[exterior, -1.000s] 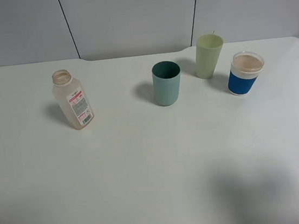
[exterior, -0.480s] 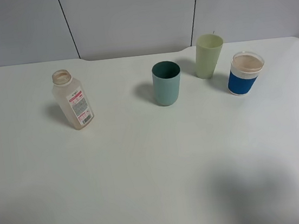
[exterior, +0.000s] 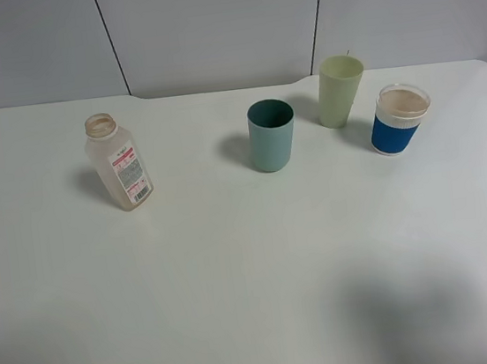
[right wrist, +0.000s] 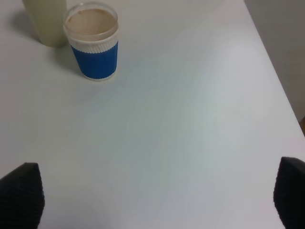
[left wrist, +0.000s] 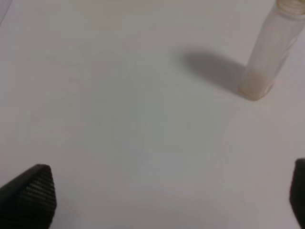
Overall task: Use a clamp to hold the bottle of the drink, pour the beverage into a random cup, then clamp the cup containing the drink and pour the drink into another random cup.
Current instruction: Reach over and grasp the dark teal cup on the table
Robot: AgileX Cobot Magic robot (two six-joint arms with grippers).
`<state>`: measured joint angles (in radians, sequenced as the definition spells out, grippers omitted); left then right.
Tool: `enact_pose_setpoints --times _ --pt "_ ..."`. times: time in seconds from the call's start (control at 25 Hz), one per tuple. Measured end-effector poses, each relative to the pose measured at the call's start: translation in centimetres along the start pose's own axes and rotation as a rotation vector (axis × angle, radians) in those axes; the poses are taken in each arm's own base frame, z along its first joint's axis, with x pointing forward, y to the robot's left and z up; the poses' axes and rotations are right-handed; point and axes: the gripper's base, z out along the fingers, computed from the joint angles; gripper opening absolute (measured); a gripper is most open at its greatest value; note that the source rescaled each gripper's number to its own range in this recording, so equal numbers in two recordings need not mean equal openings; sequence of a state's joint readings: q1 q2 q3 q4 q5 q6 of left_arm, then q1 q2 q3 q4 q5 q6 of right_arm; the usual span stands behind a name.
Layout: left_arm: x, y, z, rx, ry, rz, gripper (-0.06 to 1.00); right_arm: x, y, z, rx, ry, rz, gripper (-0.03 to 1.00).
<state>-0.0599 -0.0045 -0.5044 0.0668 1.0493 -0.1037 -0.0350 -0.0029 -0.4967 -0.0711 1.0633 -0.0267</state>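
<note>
In the exterior high view, a translucent bottle (exterior: 119, 166) with a red-and-white label is seen standing open-mouthed on the left part of the white table (exterior: 238, 280); a teal cup (exterior: 271, 134) is set near the middle, a pale green cup (exterior: 341, 90) behind it to the right, and a blue-sleeved cup (exterior: 400, 118) just beside that one, farthest right. In the left wrist view, the left gripper (left wrist: 167, 198) is shown with its jaws spread wide, only the dark fingertips being seen at opposite edges, and nothing is held between them; the bottle is seen well ahead of them on the table. In the right wrist view, the right gripper (right wrist: 155, 195) is likewise shown wide open and empty; the blue-sleeved cup is seen well ahead, a tan surface showing within its rim, with the pale green cup just beside it
</note>
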Motion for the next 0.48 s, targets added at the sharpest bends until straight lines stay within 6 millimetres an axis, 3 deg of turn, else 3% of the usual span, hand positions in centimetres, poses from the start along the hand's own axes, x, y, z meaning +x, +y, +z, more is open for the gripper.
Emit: enact_pose_setpoints --times 0.48 --pt "0.0 0.0 0.0 0.0 0.0 0.0 1.0 0.0 0.0 0.0 0.0 0.0 0.0 0.88"
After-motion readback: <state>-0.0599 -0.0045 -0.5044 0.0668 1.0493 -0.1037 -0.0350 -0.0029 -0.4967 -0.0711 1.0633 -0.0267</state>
